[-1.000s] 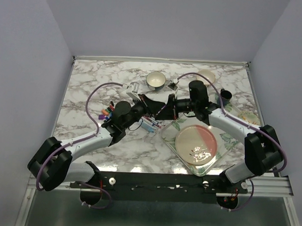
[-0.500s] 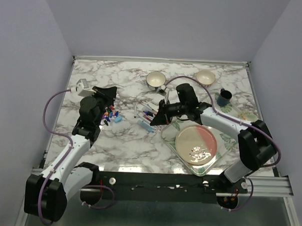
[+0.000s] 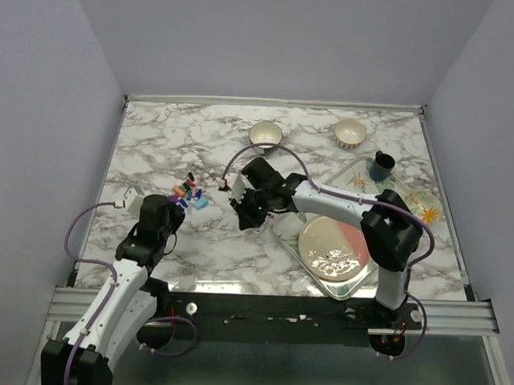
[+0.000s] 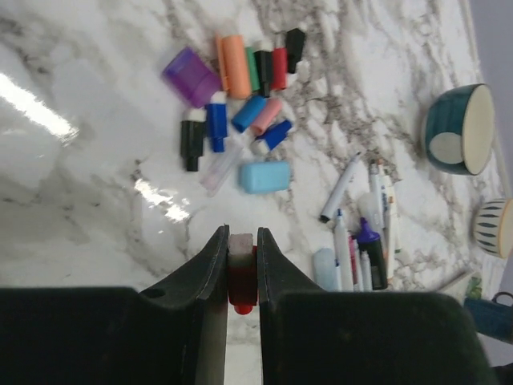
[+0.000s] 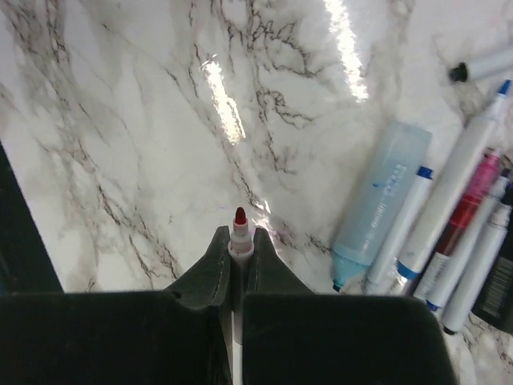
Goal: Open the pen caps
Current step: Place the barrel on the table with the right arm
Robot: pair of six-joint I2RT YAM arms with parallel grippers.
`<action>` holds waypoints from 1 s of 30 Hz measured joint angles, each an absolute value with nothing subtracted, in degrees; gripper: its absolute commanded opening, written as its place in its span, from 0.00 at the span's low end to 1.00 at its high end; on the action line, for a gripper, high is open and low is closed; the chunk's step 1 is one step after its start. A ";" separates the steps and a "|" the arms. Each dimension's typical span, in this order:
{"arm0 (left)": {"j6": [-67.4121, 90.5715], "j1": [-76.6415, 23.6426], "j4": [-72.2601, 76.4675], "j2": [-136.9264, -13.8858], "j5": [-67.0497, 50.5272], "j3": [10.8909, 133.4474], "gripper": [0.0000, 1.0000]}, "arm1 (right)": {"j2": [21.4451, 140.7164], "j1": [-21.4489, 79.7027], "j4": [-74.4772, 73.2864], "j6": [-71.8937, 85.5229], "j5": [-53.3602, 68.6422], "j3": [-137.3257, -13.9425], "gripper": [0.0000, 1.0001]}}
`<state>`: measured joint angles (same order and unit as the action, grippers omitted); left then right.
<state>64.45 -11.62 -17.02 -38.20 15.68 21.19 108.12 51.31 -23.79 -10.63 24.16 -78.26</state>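
Observation:
A red pen cap (image 4: 240, 282) is pinched between my left gripper's (image 4: 240, 241) jaws, held above the marble. Ahead of it lie several loose pen caps (image 4: 240, 76) (image 3: 187, 194) in red, blue, black, orange and purple. My right gripper (image 5: 239, 242) (image 3: 246, 216) is shut on a white pen barrel whose bare red tip (image 5: 239, 216) pokes out past the fingertips, low over the table. Several more pens (image 5: 453, 216) (image 4: 365, 233) lie side by side next to it, most with bare tips.
Two bowls (image 3: 265, 135) (image 3: 350, 132) stand at the back. A pink and cream plate (image 3: 333, 245) sits on a clear tray at the right, with a dark mug (image 3: 380, 166) behind it. A pale blue cap (image 4: 264, 176) lies near the pile.
The two grippers, together at the table's middle a second ago, have parted. My left arm pulled back to the left with the red cap. My right gripper moved left with the pen.

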 measured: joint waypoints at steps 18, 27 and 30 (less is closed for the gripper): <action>69.93 -9.61 -20.82 -45.21 15.84 15.42 0.23 | 117.38 61.56 -28.56 -18.28 -3.07 -83.42 0.32; 69.30 -5.61 -15.84 -59.64 14.92 22.06 0.43 | 117.49 61.54 -27.27 -19.57 -10.76 -83.40 0.40; 68.62 -4.47 -15.68 -63.05 14.35 24.56 0.50 | 117.25 61.52 -27.07 -19.84 -12.16 -83.11 0.41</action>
